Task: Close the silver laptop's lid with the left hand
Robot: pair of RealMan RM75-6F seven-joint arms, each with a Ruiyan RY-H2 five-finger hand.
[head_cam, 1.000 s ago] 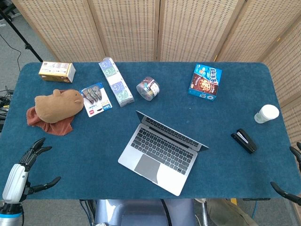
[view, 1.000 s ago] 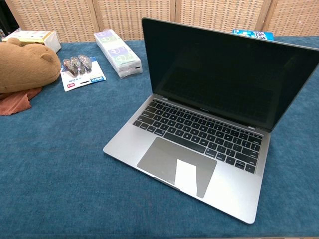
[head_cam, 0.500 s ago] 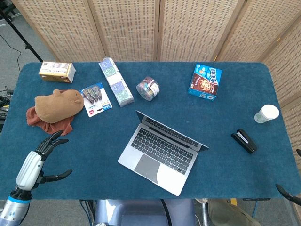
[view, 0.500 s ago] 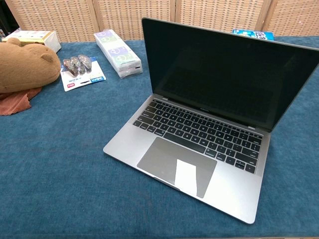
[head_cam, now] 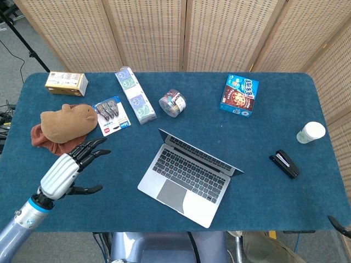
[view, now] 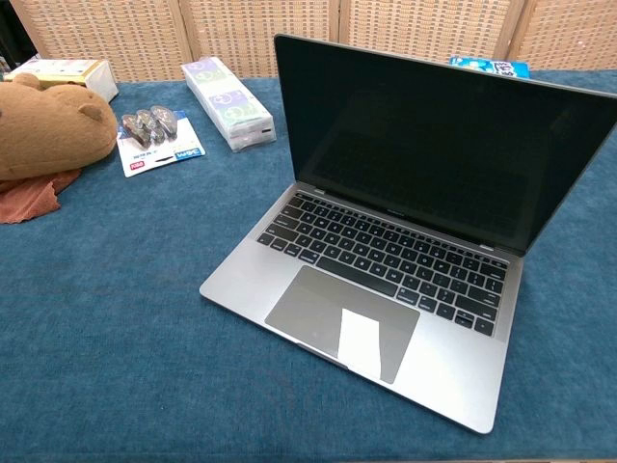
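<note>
Woven cane screen panels (head_cam: 164, 33) behind a blue-topped table (head_cam: 109, 181)

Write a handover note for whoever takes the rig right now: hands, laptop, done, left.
Left hand: open, fingers spread, holds nothing, above the table to the left of the laptop, apart from it.
Right hand: only a dark tip shows at the head view's lower right edge; state unreadable.
Laptop: mid-table, lid upright and fully open, screen dark.
Done: nothing on the lid yet.
Left: bring the left hand to the lid's top edge and fold it down onto the keyboard.
</note>
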